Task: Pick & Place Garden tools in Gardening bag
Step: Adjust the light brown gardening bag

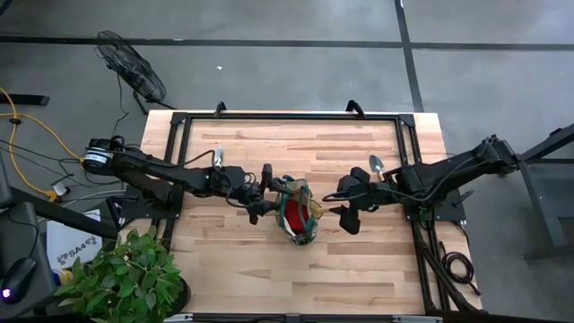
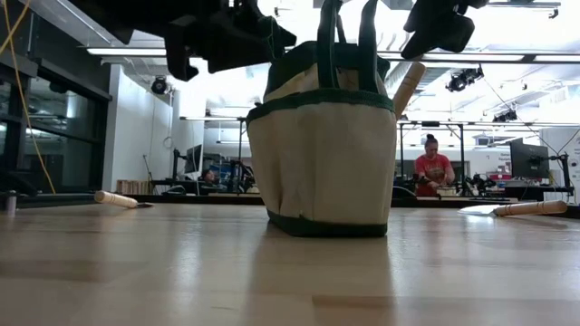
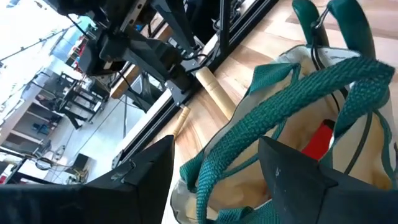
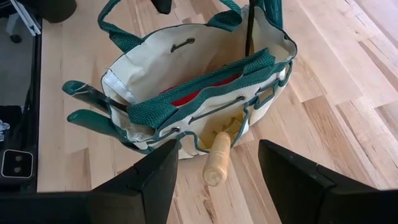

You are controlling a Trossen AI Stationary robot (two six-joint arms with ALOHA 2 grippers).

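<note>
A: Where's the gardening bag [image 1: 297,213]?

B: Mid-table, upright, betw. both arms. Red glove [image 4: 205,87] already inside, one pale wooden handle [image 4: 217,163] poking out of a side pocket.

A: What's left out?

B: A trowel [image 1: 378,166] on the right side, just beside the right arm, blade toward the far edge, handle running under the arm. Another tool [image 1: 218,154] lies far-left, near the left arm; too small to say which.

A: Nearer arm for the trowel?

B: Right, I'd say. It lies behind and farther back from the right gripper [image 1: 344,208], so the arm would need to pull back from the bag.

A: Fingers?

B: Right gripper: spread wide, empty, hovering at the bag's rim. Left gripper [image 1: 260,196]: also spread, holding nothing, over the bag's loop handles [image 3: 292,99].
</note>
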